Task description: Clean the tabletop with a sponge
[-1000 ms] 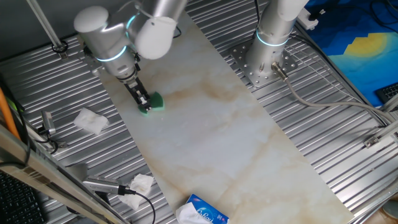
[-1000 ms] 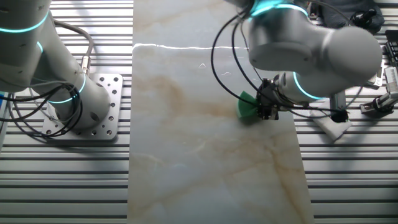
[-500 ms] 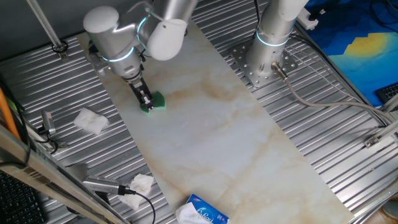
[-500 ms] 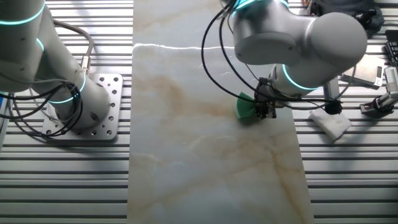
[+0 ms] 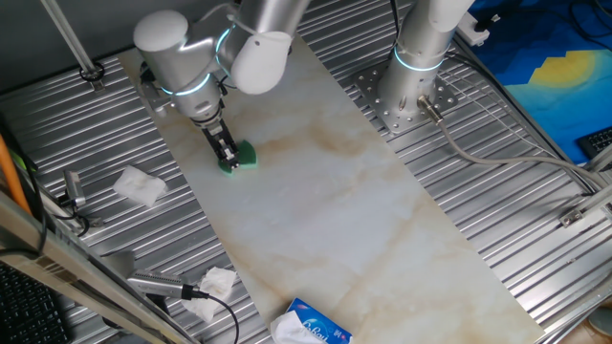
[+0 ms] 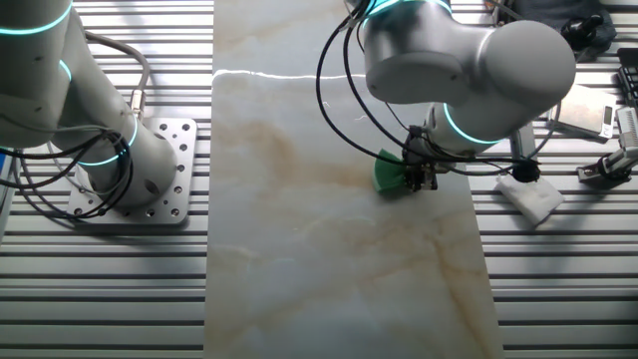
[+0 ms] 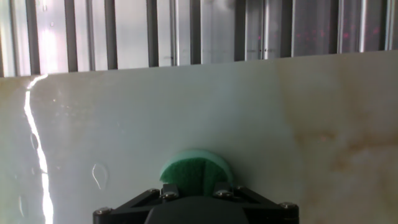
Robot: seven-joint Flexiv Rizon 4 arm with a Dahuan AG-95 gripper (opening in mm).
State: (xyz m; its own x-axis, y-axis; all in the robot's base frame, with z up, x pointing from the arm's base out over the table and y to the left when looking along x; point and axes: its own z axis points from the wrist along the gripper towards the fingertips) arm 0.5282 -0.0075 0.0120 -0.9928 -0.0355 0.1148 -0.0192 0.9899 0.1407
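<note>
Marble tabletop [image 5: 344, 210], pincer [image 5: 229, 162] clenched on sponge [image 5: 244, 156] (tissue pack [image 5: 314, 328] label unreadable)

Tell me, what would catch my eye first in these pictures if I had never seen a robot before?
Probably the bright green sponge, pinched in the gripper of the big silver arm and pressed onto the glossy marble-look tabletop near one long edge. Next, faint brown stains streak the slab beside the sponge. Crumpled white tissues lie on the ribbed metal surface alongside, and a blue-and-white tissue pack sits at the slab's end.
</note>
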